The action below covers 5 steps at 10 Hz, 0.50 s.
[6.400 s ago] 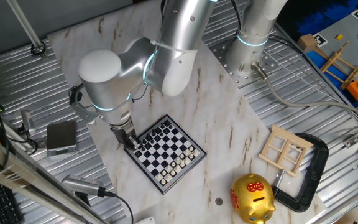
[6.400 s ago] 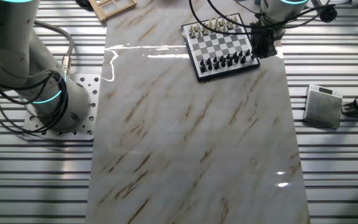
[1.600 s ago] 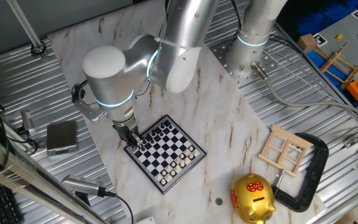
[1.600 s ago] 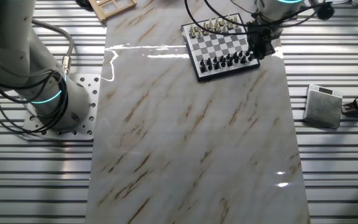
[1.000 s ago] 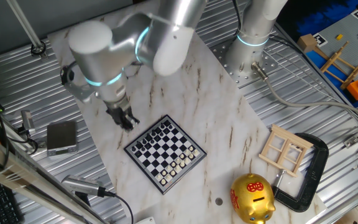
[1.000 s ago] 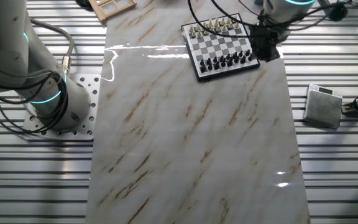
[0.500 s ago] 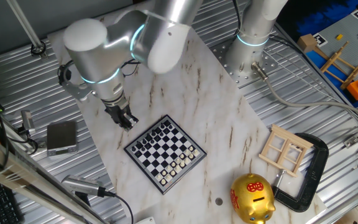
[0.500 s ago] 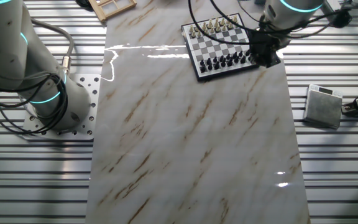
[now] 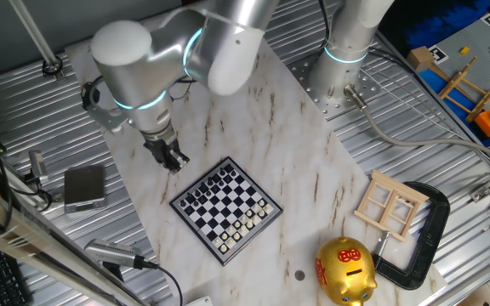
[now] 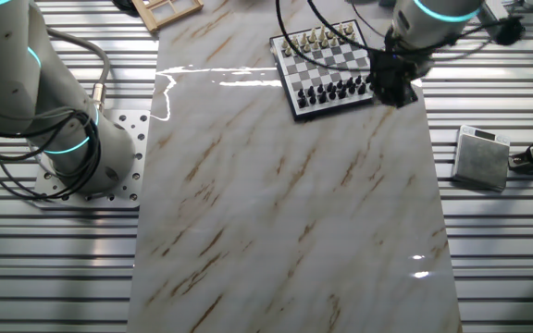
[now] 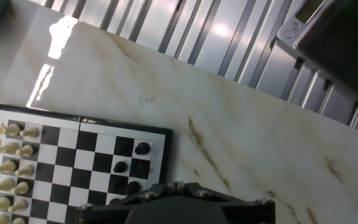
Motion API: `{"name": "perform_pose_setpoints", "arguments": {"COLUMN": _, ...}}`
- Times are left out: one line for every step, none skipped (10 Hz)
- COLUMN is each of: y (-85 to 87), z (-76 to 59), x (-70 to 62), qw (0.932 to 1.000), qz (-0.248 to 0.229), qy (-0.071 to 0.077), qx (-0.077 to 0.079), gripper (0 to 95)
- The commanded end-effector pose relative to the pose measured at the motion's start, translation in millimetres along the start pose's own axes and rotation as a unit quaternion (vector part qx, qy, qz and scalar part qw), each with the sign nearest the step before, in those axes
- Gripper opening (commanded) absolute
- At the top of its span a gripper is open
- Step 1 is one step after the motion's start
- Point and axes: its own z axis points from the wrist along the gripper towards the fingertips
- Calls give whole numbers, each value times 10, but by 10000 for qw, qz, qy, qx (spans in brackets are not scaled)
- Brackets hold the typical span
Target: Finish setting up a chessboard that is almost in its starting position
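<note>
End effector (image 9: 171,159) beside chessboard (image 9: 225,210), aperture unclear

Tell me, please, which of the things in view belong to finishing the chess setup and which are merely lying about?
Belonging to the job:
chessboard with its black and white pieces
gripper, beside the board's black-piece end

Just lying about:
gold piggy bank
wooden window frame
black clamp
small grey box

- In the hand view the chessboard (image 11: 79,168) runs off the left and bottom edges.
- The end effector (image 9: 170,158) is too small and dark to show its finger gap.
- The chess pieces (image 9: 228,212) are easy to tell apart by colour.
</note>
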Motion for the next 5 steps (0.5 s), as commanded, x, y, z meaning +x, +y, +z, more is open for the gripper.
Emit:
{"name": "perform_pose_setpoints", "arguments": {"y": -440, "z": 88, "x": 256, "qw": 9987, "qz": -507, "qy": 6, "qx": -39, "gripper": 0}}
{"name": "perform_pose_setpoints", "arguments": {"y": -585, "z": 118, "x": 300, "qw": 9982, "qz": -600, "qy": 27, "qx": -42, "gripper": 0}}
{"name": "perform_pose_setpoints", "arguments": {"y": -731, "z": 149, "x": 336, "qw": 9975, "qz": -699, "qy": 2, "qx": -66, "gripper": 0}}
{"name": "perform_pose_setpoints", "arguments": {"y": -789, "z": 155, "x": 350, "qw": 9971, "qz": -756, "qy": -8, "qx": -61, "gripper": 0}}
{"name": "perform_pose_setpoints", "arguments": {"y": -766, "z": 145, "x": 351, "qw": 9973, "qz": -727, "qy": 1, "qx": -54, "gripper": 0}}
